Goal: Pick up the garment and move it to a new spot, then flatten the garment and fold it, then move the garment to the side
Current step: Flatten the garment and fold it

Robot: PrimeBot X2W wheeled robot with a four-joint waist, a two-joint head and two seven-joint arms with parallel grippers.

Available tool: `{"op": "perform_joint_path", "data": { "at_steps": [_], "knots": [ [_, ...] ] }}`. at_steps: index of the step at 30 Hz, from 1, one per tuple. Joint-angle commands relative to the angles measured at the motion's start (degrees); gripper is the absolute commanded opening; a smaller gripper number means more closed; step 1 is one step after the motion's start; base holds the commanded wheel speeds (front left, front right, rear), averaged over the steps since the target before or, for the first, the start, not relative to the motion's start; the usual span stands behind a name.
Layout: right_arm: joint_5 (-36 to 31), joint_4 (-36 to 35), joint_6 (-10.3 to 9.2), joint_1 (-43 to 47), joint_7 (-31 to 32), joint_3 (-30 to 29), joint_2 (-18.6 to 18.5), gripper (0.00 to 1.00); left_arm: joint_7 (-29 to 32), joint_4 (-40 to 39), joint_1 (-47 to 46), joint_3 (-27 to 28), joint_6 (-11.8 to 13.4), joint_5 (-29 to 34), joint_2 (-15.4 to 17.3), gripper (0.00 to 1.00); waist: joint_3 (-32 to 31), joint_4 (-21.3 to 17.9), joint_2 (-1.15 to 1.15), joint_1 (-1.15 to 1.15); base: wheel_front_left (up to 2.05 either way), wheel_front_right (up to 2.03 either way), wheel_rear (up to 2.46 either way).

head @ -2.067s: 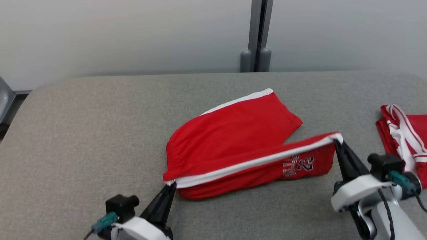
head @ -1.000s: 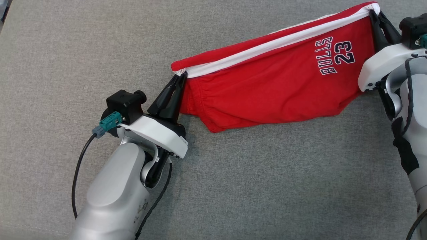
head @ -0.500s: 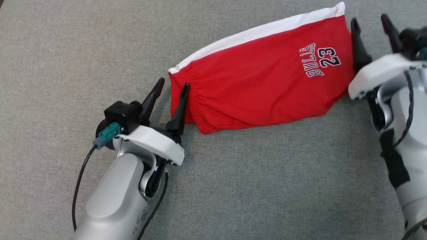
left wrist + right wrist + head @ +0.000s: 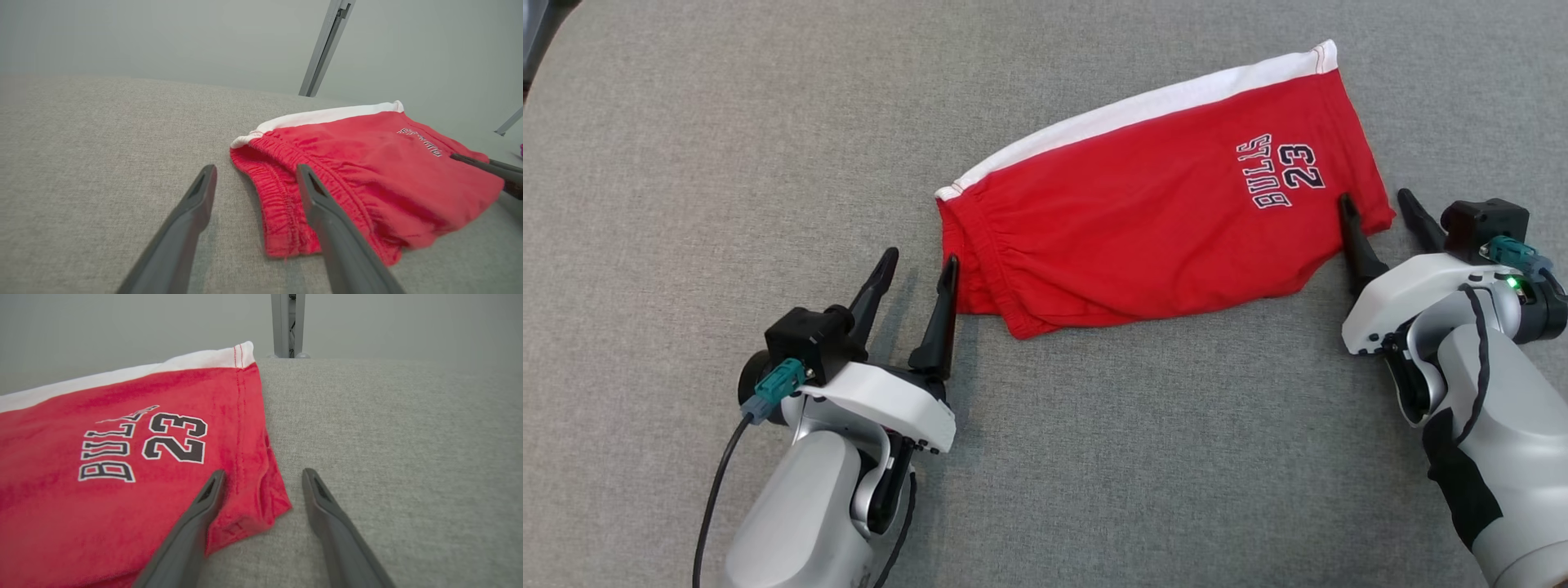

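**Resting Folded on the Counter: Red Shorts Between Two Spread Tools**

The red, soft-knit sports shorts [image 4: 1143,237] lie folded lengthwise on the grey, fabric-covered counter [image 4: 1094,457]. They run diagonally in the head view, from lower left to upper right. A white fabric band [image 4: 1143,110] forms the far long edge. The gathered elastic waistband [image 4: 980,253] is the end nearest the robot's left side, and the stitched leg hem is the end nearest its right side.

Dark lettering outlined in white [image 4: 1278,173] sits near the hem end. It reads "BULLS" with the number "23" beside it. In the right wrist view the lettering [image 4: 143,447] is legible, although a crease crosses the top of the word.

The left tool [image 4: 921,258] is at the waistband end with its two dark fingers spread and nothing between them. In the left wrist view [image 4: 256,171] one finger is over bare counter and the other over the waistband [image 4: 282,192]. Whether that finger touches the cloth cannot be told.

The right tool [image 4: 1374,198] is at the hem end, also spread and gripping nothing. In the right wrist view [image 4: 263,473] the near hem corner of the shorts [image 4: 122,490] lies between its fingers.

A grey metal post [image 4: 288,324] stands against a pale wall behind the counter.
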Motion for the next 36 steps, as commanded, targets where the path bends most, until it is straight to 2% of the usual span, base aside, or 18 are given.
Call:
{"op": "perform_joint_path", "data": {
  "at_steps": [1, 6, 16, 25, 32, 36],
  "knots": [
    [0.59, 2.00, -0.02, 0.72, 0.20, 0.77, 0.27, 0.00, -0.05, -0.08, 0.44, 0.13, -0.35, 0.25, 0.25, 1.00, -0.22, 0.21, 0.00, 0.00, 0.00, 0.00, 0.00],
    [3.02, 5.47, -0.02, -0.06, 0.24, 0.57, 0.60, 0.00, -0.05, 0.64, 1.68, 0.27, -0.29, 0.81, 0.24, 1.00, -1.48, 0.74, 0.00, 0.00, 0.00, 0.00, 0.00],
    [6.54, -1.90, -0.02, 9.02, 0.13, -5.55, 1.70, 0.00, -0.02, 2.94, 8.41, 2.71, -0.91, 3.53, 0.21, 1.00, -9.98, -1.80, 0.00, 0.00, 0.00, 0.00, 0.00],
    [5.60, -5.62, -0.02, 17.59, 0.13, -8.62, 2.29, 0.00, -0.02, 3.24, 15.06, 3.77, -1.50, 3.24, 0.25, 1.00, -15.52, -3.63, 0.00, 0.00, 0.00, 0.00, 0.00],
    [2.58, -7.88, -0.02, 15.69, 0.13, -9.65, 1.37, 0.00, -0.03, 3.30, 15.60, 3.34, -1.90, 3.12, 0.26, 1.00, -15.24, -2.61, 0.00, 0.00, 0.00, 0.00, 0.00],
    [0.03, -10.32, -0.01, 12.67, 0.13, -5.85, 2.57, 0.00, -0.03, 3.41, 14.83, 2.99, -1.93, 2.90, 0.25, 1.00, -14.66, -1.38, 0.00, 0.00, 0.00, 0.00, 0.00]
  ]
}}
